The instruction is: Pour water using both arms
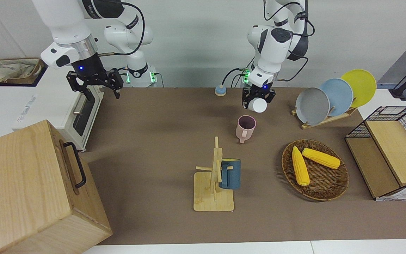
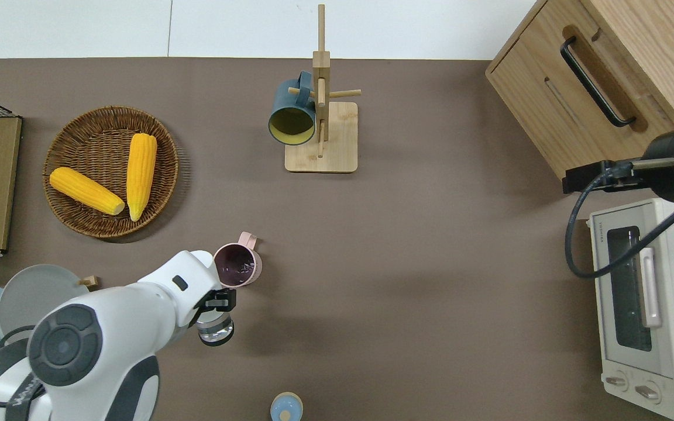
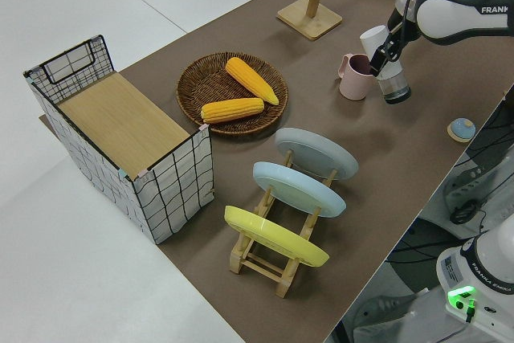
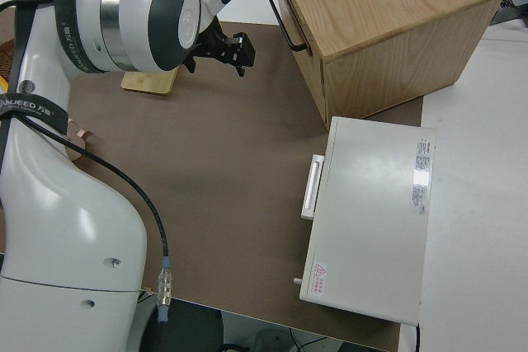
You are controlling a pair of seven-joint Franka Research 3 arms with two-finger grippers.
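brown matting (image 1: 160, 148) is covering the table under white walls, and i am working at the centre of it. my left gripper (image 1: 258, 100) is clenching a clear bottle with a white cap (image 1: 259, 105), tipped on its side over the mat just beside the pink mug (image 1: 245, 127). the front view is showing mostly the white cap facing the camera at upper centre of the frame; the left side view at its upper right is showing the clear body (image 3: 391, 82) slanting with the white end up by the mug's rim (image 3: 354, 75), which the front view is hiding. the overhead view, lower centre, is showing the bottle's dark round end (image 2: 215, 331) sticking out from under my wrist and the mug's dark inside (image 2: 234, 266). i cannot tell whether water is running.

my right gripper (image 1: 99, 84) is hanging with fingers spread and holding nothing at the upper left of the front view, above the toaster oven (image 1: 83, 113); the right side view and the overhead view are showing it from above (image 4: 223, 47).

a blue mug (image 1: 229, 173) is hanging on the wooden mug tree (image 1: 214, 183) at lower centre, and two corn cobs (image 1: 310, 160) are lying in a wicker basket (image 1: 330, 183).
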